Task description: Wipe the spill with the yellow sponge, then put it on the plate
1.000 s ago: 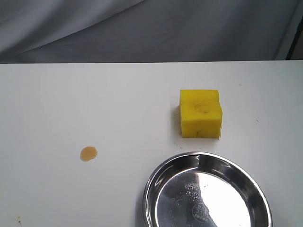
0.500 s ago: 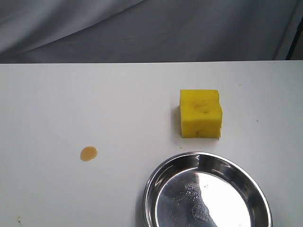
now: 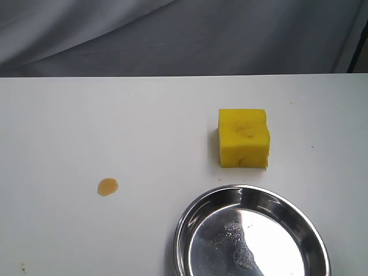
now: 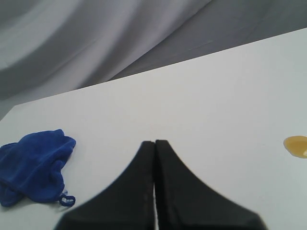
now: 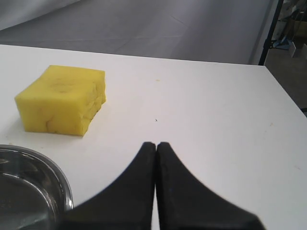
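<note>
Since the spill [image 3: 107,187] lies unwiped at lower left of the exterior view and the sponge [image 3: 244,138] sits untouched right of centre, above the bare plate [image 3: 179,230], nothing is judged done; left gripper [image 4: 154,143] and right gripper [image 5: 156,144] are seen pressed together, empty

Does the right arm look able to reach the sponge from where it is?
Probably yes. The sponge sits alone on the table, apart from the plate, with nothing between it and the right end effector. That end effector is shut and would have to open first.
</note>
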You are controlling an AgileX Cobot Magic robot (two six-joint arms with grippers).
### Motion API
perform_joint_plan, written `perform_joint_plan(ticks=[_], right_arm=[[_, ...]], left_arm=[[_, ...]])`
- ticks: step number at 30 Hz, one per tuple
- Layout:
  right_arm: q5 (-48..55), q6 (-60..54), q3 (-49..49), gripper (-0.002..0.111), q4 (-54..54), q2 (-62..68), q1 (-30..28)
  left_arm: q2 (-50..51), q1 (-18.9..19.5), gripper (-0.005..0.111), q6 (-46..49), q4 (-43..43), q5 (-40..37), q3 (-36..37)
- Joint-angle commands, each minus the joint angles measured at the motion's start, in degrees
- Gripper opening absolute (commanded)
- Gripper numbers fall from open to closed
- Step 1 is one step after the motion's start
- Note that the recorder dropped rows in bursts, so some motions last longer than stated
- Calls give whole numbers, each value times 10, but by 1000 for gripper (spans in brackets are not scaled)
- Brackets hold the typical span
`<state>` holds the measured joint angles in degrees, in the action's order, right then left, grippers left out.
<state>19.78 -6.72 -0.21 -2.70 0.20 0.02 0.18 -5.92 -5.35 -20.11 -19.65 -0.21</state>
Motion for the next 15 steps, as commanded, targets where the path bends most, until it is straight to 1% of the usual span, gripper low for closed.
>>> perform_joint_plan(ticks=[1,6,9,11,15], right_arm=[[-2,-1,2,0,-2,-2,1],[-4,-6,2,0,1,-2,1],[-32,-24,2,0,80,-2,1],[-101,-18,2,0,69,-2,1],[-245,-4,2,0,-43,-2,1]], left_arm=[[-2,-3,0,-2,-2,2,2],[-2,-3,0,-2,-2,2,2],[-2,-3,0,-2,-2,2,2],[-2,-3,0,-2,-2,2,2],[-2,-3,0,-2,-2,2,2]])
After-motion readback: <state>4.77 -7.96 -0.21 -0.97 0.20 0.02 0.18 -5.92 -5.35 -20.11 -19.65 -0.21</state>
